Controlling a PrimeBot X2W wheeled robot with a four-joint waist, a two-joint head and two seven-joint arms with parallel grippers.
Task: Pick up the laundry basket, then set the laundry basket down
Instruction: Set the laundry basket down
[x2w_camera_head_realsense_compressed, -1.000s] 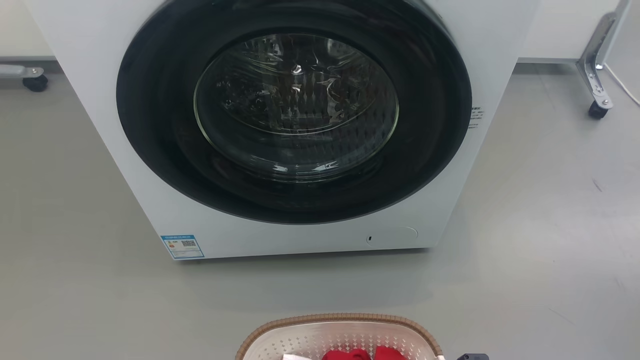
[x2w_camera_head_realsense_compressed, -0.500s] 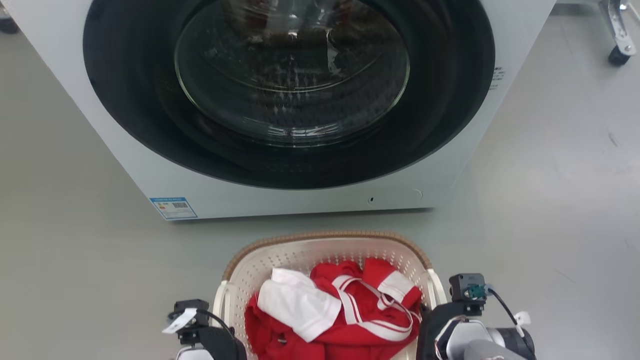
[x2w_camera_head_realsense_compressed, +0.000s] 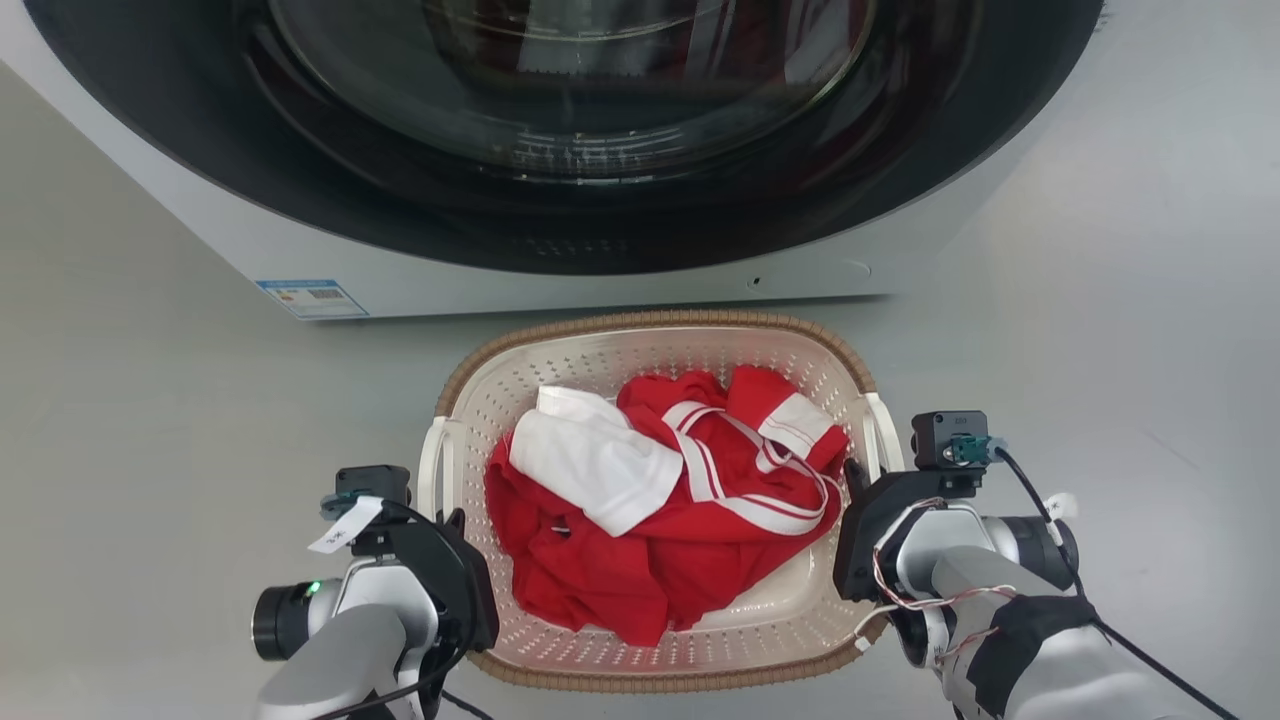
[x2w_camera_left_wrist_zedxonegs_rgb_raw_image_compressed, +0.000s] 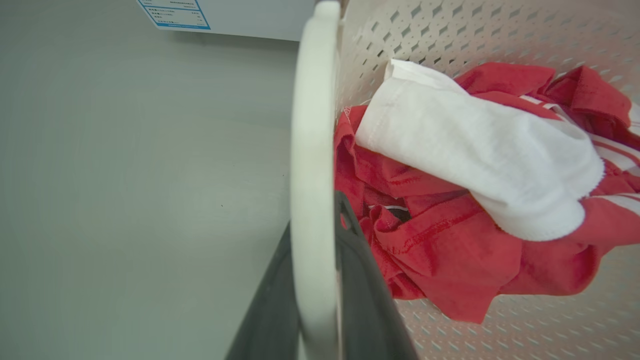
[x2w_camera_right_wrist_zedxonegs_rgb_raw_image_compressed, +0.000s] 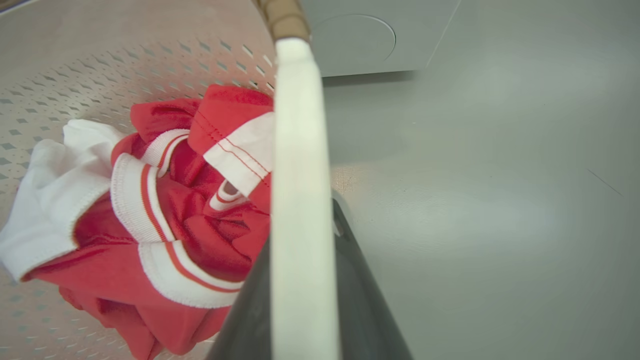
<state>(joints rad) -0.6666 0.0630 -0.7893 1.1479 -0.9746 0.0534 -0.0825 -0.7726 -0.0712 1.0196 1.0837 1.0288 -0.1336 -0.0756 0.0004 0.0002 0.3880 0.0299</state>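
Nearest the robot, the left end effector (x2w_camera_left_wrist_zedxonegs_rgb_raw_image_compressed: 315, 225) is clamped on the left loop handle (x2w_camera_left_wrist_zedxonegs_rgb_raw_image_compressed: 312, 150) of the laundry basket (x2w_camera_head_realsense_compressed: 655, 322), with one dark finger on each side of the white band. Opposite it, the right end effector (x2w_camera_right_wrist_zedxonegs_rgb_raw_image_compressed: 302, 225) grips the right loop handle (x2w_camera_right_wrist_zedxonegs_rgb_raw_image_compressed: 297, 150) the same way. Between them the basket holds a crumpled red garment (x2w_camera_head_realsense_compressed: 640, 560) with white striped trim, and a white cloth (x2w_camera_head_realsense_compressed: 595, 465) lies on top toward the left. Whether the basket's underside touches the grey floor (x2w_camera_head_realsense_compressed: 150, 450) cannot be told. Just beyond its far rim stands the white washing machine (x2w_camera_head_realsense_compressed: 560, 292) with its round dark glass door (x2w_camera_head_realsense_compressed: 560, 225) and a blue label (x2w_camera_head_realsense_compressed: 310, 297) at its near left corner.
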